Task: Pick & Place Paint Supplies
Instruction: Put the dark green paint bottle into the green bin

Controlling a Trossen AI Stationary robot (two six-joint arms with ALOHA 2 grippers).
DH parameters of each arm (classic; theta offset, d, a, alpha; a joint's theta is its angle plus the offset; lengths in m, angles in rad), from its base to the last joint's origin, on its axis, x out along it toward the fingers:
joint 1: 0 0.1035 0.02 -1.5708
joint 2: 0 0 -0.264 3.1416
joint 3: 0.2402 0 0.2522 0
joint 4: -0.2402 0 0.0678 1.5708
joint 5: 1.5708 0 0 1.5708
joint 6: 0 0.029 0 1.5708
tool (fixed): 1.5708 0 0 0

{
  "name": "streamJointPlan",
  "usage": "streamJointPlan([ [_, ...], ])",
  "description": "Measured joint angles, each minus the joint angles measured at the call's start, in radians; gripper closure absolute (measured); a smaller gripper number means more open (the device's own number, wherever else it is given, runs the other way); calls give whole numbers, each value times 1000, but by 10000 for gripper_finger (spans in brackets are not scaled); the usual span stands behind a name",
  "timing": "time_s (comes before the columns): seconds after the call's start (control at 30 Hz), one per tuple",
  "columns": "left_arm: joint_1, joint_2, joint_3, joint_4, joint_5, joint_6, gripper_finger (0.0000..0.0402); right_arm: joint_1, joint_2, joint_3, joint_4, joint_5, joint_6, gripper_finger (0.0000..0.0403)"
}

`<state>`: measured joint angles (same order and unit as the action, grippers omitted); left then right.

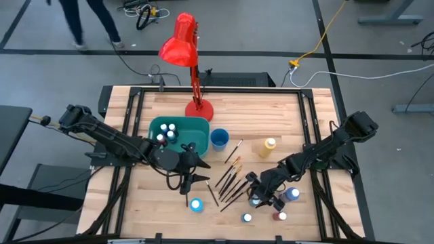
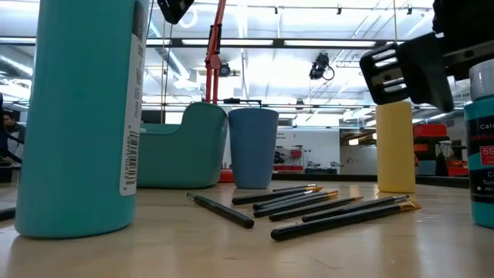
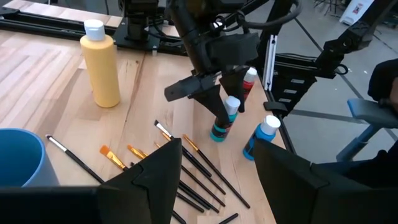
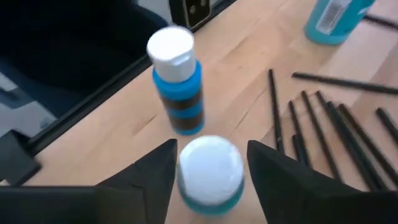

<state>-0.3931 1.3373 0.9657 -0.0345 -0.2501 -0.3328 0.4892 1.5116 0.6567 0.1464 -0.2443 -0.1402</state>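
My right gripper (image 1: 258, 195) is open and low at the table's near right. Its fingers stand on either side of a white-capped teal bottle (image 4: 210, 176), which stands upright on the wood (image 3: 222, 123). A blue bottle (image 4: 176, 81) stands just beyond it. My left gripper (image 1: 196, 166) is open and holds nothing; it hovers by the teal bin's near right corner, over the spread of dark-handled brushes (image 1: 230, 179). The taller yellow bottle (image 1: 269, 147) stands right of the blue cup (image 1: 219, 138). Four bottles sit inside the bin (image 1: 166, 133). Another teal bottle (image 1: 196, 205) stands near the front edge. My right gripper comes at the teal bottle slanting down from the table's right, one finger (image 4: 155, 171) on each side of its white cap (image 4: 210, 163). The fingers are very close to the cap; whether they touch it I cannot tell. The bottle stands on the table.
A red desk lamp (image 1: 193, 68) stands at the far edge behind the teal bin (image 1: 200, 124). More small bottles (image 1: 247, 218) (image 1: 279, 216) (image 1: 291, 194) stand around my right gripper near the front right. A person walks on the floor beyond the table (image 1: 88, 20).
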Motion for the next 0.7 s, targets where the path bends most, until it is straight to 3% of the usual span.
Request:
streamJointPlan([
  [0.3,0,0,0,0,0,0,191,-25,0,-30,70,13,12,286],
  [0.53,0,0,0,-1,0,5,191,-59,0,-32,234,-45,9,284],
  [0.7,0,0,0,-1,0,64,191,-111,0,-32,366,168,-115,265],
])
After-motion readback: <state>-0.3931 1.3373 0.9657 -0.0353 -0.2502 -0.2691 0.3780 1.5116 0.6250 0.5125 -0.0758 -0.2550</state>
